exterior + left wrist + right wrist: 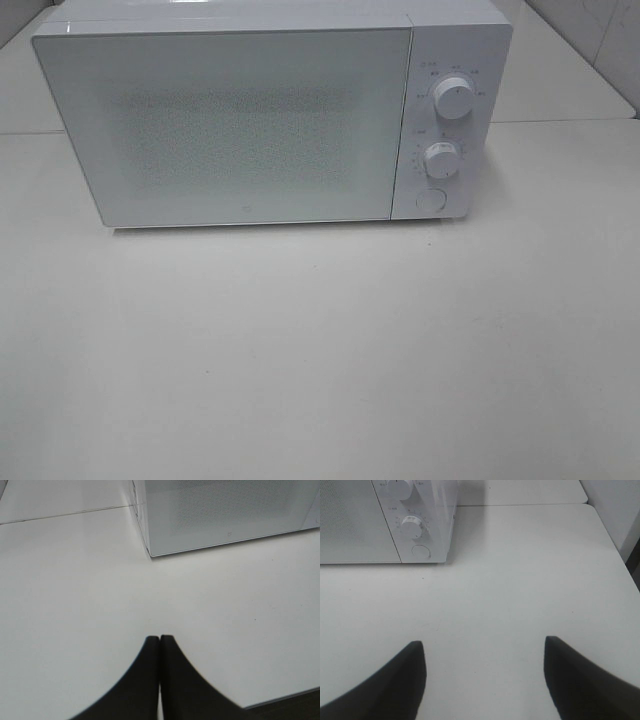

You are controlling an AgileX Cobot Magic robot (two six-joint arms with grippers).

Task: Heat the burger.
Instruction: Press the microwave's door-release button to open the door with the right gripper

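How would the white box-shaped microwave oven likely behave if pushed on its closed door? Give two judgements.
The white box-shaped microwave oven sits wide and low on the white table, so it would probably slide or resist rather than tip. Its glossy flat door looks smooth, so a push there might skid sideways.

One microwave [250, 120], two dials [455, 99] [441, 158], one round button [430, 200], two claws [160, 639] [484, 647].

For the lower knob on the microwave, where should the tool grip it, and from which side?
Pinch the lower knob across its round rim, which sticks out from the flat panel, coming straight at the front of the microwave. The open right tool is likely nearer.
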